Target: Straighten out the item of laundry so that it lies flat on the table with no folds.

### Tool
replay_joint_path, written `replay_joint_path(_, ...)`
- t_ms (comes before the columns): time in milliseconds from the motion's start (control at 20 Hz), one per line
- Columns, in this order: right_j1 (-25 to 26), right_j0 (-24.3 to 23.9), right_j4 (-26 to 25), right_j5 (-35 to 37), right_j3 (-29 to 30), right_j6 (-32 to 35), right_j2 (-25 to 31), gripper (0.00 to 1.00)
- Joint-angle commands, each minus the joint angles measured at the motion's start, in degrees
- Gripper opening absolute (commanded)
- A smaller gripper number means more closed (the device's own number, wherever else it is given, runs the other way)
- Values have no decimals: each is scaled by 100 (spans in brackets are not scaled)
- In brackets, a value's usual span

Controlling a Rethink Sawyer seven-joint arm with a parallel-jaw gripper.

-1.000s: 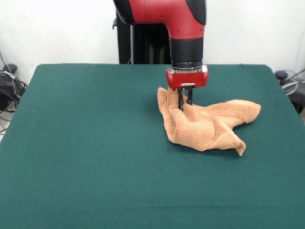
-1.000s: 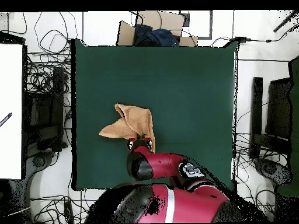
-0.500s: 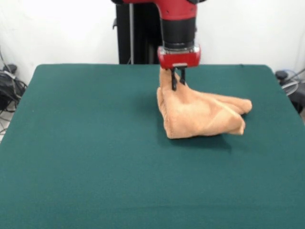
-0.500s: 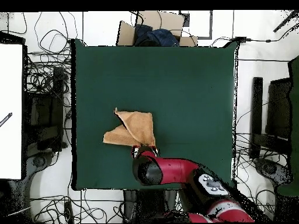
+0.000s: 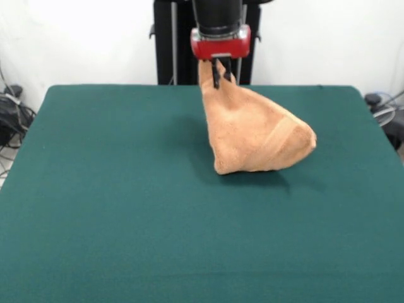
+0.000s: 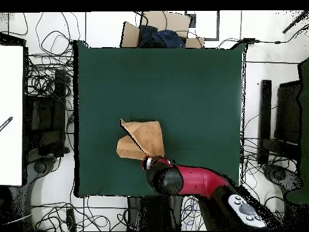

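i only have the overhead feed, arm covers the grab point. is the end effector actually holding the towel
Observer: Yes. In the front view the end effector is shut on a top corner of the towel.
Operator: is the towel off the table
Observer: Only partly. It hangs in a cone from that corner, and its lower edge rests on the green table.
Operator: any folds left
Observer: Yes, it is doubled over, with a border band showing diagonally on the side facing the front camera.
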Motion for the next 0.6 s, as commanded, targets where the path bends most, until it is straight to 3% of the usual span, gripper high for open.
replay_joint_path(50, -640, -361, 521, 1137, 157, -19, 1072, 0)
replay_joint_path(350, -882, -576, 569, 1698, -18, -231, 1191, 0)
replay_joint_path(600, -1812, -877, 834, 2620, -6, -687, 1357, 0)
